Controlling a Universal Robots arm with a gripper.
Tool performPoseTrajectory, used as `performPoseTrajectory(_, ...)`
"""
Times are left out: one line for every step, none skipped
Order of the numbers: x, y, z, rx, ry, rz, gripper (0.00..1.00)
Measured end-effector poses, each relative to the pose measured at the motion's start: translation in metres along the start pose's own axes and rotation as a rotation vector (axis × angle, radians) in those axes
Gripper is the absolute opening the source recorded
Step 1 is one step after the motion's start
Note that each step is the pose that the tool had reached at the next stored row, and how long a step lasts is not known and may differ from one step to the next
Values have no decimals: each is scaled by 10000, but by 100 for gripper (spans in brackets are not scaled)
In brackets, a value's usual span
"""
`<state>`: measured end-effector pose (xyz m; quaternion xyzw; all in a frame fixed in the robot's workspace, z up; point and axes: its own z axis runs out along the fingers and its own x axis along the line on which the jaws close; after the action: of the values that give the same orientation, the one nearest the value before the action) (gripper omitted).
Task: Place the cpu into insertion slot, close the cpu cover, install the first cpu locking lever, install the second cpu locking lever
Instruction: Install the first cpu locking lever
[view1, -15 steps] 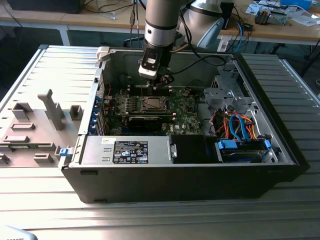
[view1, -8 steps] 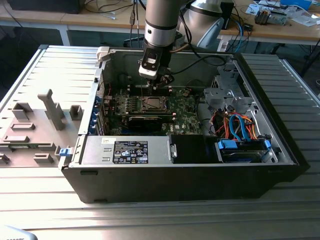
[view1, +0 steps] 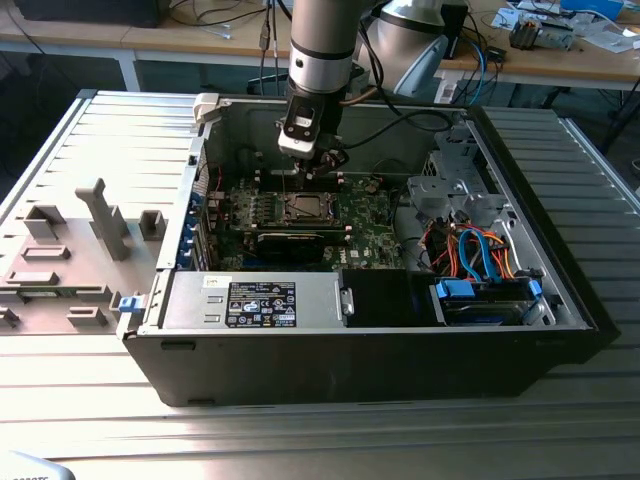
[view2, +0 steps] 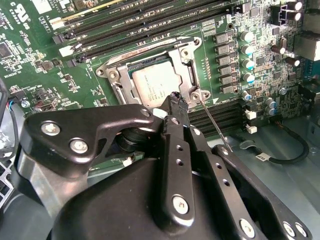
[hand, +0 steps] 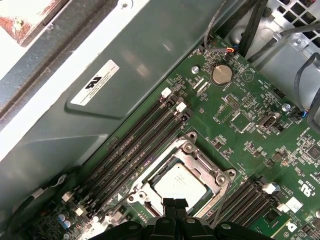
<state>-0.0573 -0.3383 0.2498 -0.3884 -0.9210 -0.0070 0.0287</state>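
In the exterior view the arm (view1: 322, 45) comes straight down from above into the open computer case (view1: 380, 360), which lies on a ribbed metal table (view1: 90, 130). Its gripper (view1: 322, 160) points down at the far part of the green motherboard (view1: 365, 225), just above the far edge of the insertion slot (view1: 303, 207). Grey plastic fixtures (view1: 105, 220) stand on the table to the exterior view's left of the case.

In the second wrist view the black fingers (view2: 176, 107) are pressed together, their tip just beside the corner of the slot (view2: 150, 80). The cpu (view2: 152, 86) already lies flat in the slot, its pale silver top showing through the window of the cpu cover (view2: 186, 65), which is folded down over it. A thin wire lever (view2: 215, 127) sticks out from one corner of the socket, near the fingers.

In the first wrist view the fingers (hand: 174, 207), together and holding nothing, hang over the socket edge; the cpu (hand: 180, 182) sits framed by the cover (hand: 200, 157), beside the long black memory slots (hand: 135, 150)
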Motion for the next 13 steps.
performPoseTrajectory(0, 0, 0, 1, 0, -16, 11)
performPoseTrajectory(0, 0, 0, 3, 0, -42, 11)
performPoseTrajectory(0, 0, 0, 4, -1, -62, 11)
performPoseTrajectory(0, 0, 0, 5, -1, -85, 11)
performPoseTrajectory(0, 0, 0, 7, -1, -102, 11)
performPoseTrajectory(0, 0, 0, 8, -1, -125, 11)
performPoseTrajectory(0, 0, 0, 8, -1, -144, 11)
performPoseTrajectory(0, 0, 0, 10, -2, -161, 11)
performPoseTrajectory(0, 0, 0, 12, -2, -201, 11)
performPoseTrajectory(0, 0, 0, 13, -2, -221, 11)
performPoseTrajectory(0, 0, 0, 14, -2, -240, 11)
performPoseTrajectory(0, 0, 0, 16, -2, -267, 11)
performPoseTrajectory(0, 0, 0, 17, -3, -287, 11)
